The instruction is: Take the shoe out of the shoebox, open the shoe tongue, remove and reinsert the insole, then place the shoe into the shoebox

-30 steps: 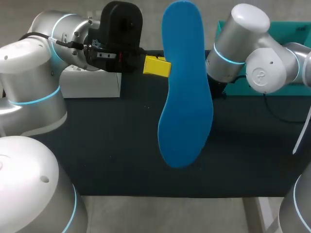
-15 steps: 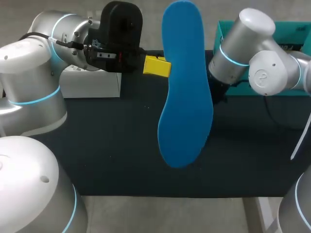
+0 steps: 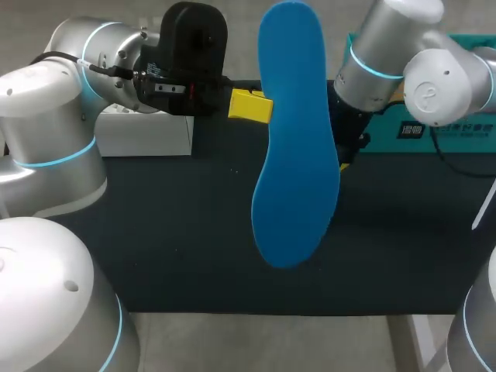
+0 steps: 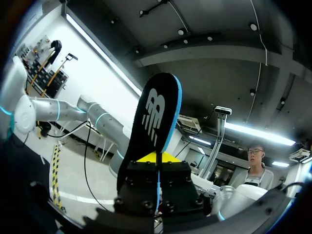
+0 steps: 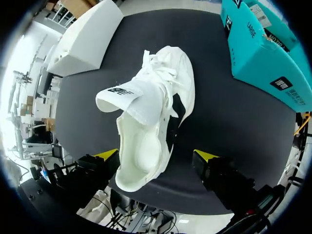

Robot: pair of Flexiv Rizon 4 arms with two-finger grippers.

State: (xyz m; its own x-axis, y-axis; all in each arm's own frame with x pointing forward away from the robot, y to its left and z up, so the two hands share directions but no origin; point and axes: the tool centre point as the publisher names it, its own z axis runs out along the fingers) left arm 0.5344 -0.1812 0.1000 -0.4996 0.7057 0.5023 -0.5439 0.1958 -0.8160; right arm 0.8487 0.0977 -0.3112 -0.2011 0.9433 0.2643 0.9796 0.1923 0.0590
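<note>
Okay: one dark table mat [image 3: 178, 232]. One blue insole [image 3: 294, 139] raised off mat, clamped in left gripper [image 3: 249, 106]. Right gripper [image 5: 156, 156] fingers spread wide above heel of one white shoe [image 5: 161, 83], gripping nothing. Shoe sits on mat, tongue [image 5: 124, 97] flipped up. Farther: one teal shoebox [image 5: 258, 53], one white box [image 5: 85, 39].

The insole [image 3: 294, 139] is held up off the middle of the table [image 3: 194, 232], pinched between the fingers of the left gripper [image 3: 249, 106], which comes in from the left. A plain box [image 3: 143, 132] sits at the table's far left and the shoebox [image 3: 442, 132] at its far right. Between the two boxes the shoe [image 5: 151, 122] lies on the table. The right gripper [image 5: 156, 157] hangs above its heel, fingers spread wide to either side.
</note>
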